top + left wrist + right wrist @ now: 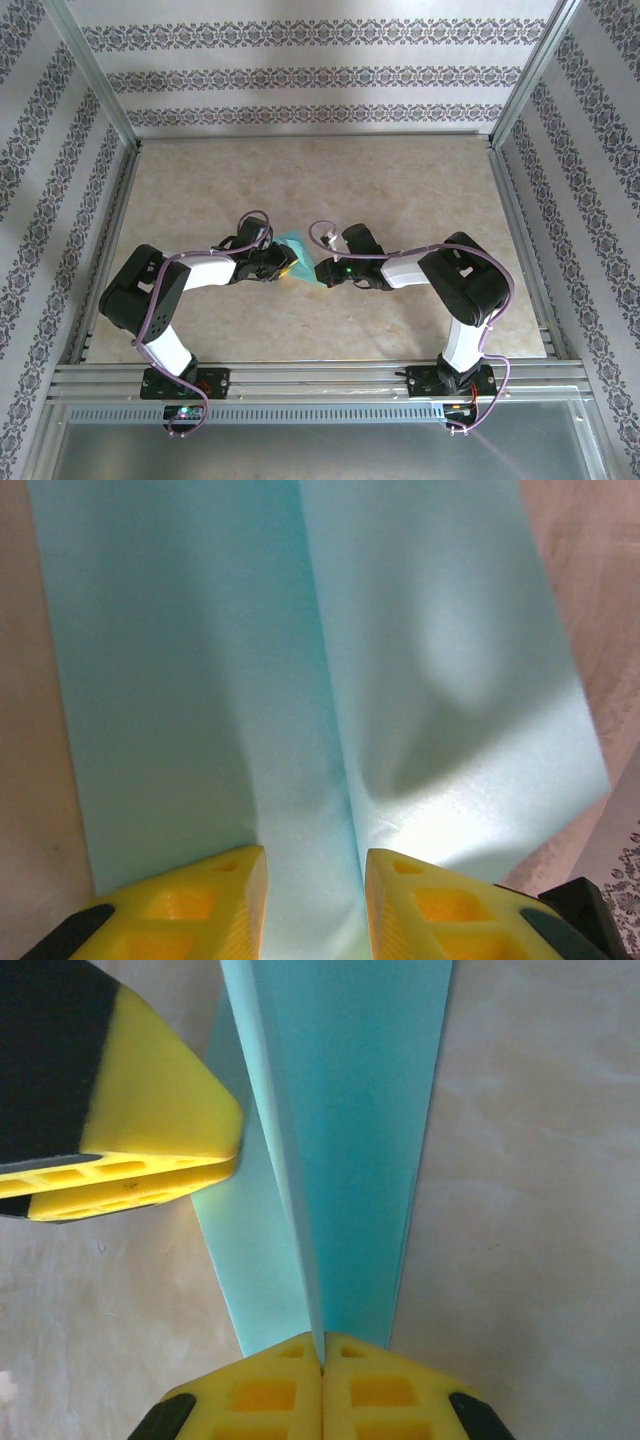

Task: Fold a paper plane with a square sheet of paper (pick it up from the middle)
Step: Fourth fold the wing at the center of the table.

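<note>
Paper plane [298, 252] between the grippers, on beige table [400, 180]; patterned walls [300, 75].
We note right gripper [322, 1345] pinching its crease, left gripper [315, 855] slightly parted; paper ends cropped.

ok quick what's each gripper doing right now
left gripper: part open, astride the crease of the paper plane, no clamp visible
right gripper: shut on the paper plane's folded edge

The tabletop [400, 180] is a pale beige, marbled slab. Near its middle, a little toward the near edge, is the light-blue paper plane [296, 246]; whether it rests on the surface cannot be told.
</note>
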Robot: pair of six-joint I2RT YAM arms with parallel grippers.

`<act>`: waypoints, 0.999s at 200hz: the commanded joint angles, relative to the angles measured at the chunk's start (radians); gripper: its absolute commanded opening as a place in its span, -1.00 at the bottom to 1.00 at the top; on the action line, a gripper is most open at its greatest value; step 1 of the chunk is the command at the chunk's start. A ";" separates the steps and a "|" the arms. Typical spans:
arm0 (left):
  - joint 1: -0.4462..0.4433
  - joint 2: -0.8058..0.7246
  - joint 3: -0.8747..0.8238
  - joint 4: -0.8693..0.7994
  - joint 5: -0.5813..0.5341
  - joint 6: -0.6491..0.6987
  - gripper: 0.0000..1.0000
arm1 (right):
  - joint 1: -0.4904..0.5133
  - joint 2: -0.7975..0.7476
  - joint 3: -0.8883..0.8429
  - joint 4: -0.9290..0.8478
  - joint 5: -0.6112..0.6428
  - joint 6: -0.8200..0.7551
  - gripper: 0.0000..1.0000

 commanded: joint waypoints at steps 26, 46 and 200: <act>-0.007 -0.071 -0.010 0.112 0.021 0.019 -0.39 | -0.002 0.042 0.023 -0.120 -0.052 0.056 -0.88; -0.008 -0.061 -0.020 0.146 0.026 0.014 -0.43 | -0.008 0.053 0.032 -0.135 -0.059 0.076 -0.89; -0.007 0.087 0.049 0.042 0.042 0.043 -0.25 | -0.025 0.063 0.079 -0.231 -0.124 0.099 -0.71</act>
